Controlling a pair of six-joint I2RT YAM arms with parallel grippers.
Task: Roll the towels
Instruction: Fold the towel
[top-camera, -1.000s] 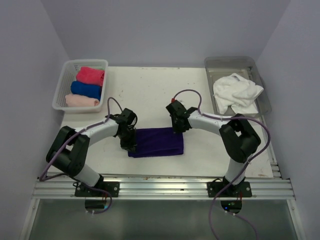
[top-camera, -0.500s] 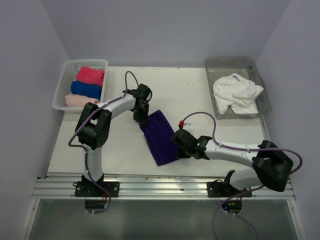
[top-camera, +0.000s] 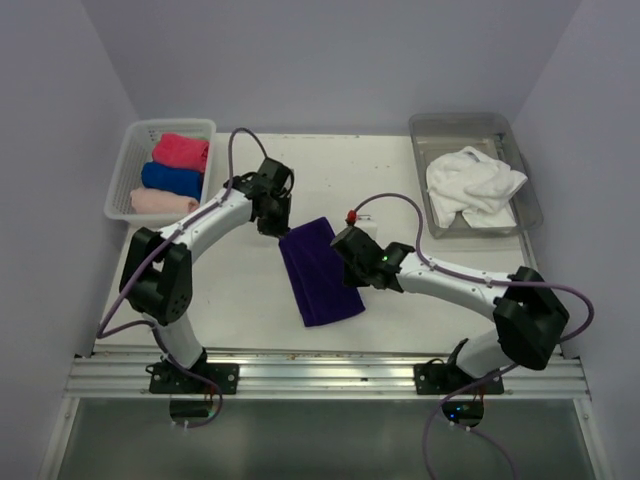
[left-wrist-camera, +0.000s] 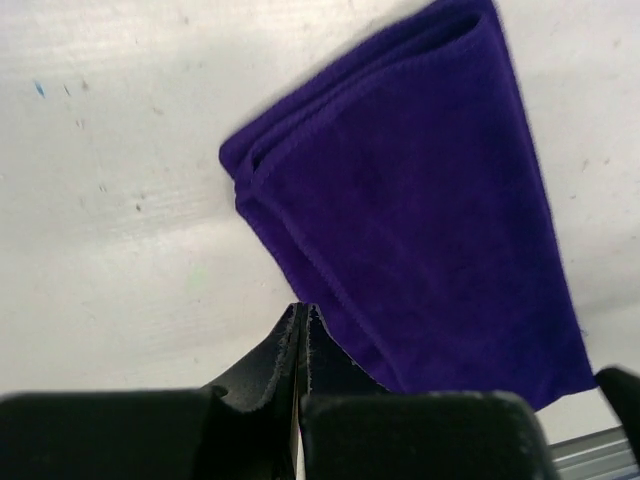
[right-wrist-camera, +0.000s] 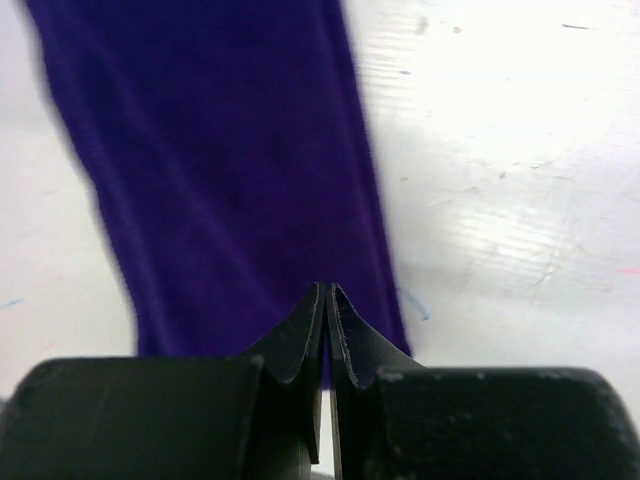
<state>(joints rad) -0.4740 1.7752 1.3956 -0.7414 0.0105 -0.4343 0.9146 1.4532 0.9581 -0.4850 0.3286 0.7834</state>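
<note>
Top external: one flat purple towel (top-camera: 318, 272), two sets of jaws shut at its edges, three rolled towels (top-camera: 172, 178), one basket (top-camera: 121, 185).

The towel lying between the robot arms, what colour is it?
The towel is deep purple, clearest in the left wrist view.

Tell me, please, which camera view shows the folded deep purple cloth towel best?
The top external view: nearly all of the deep purple cloth towel shows. The left wrist view shows most of it, with layered edges; the right wrist view gives only a blurred strip.
</note>
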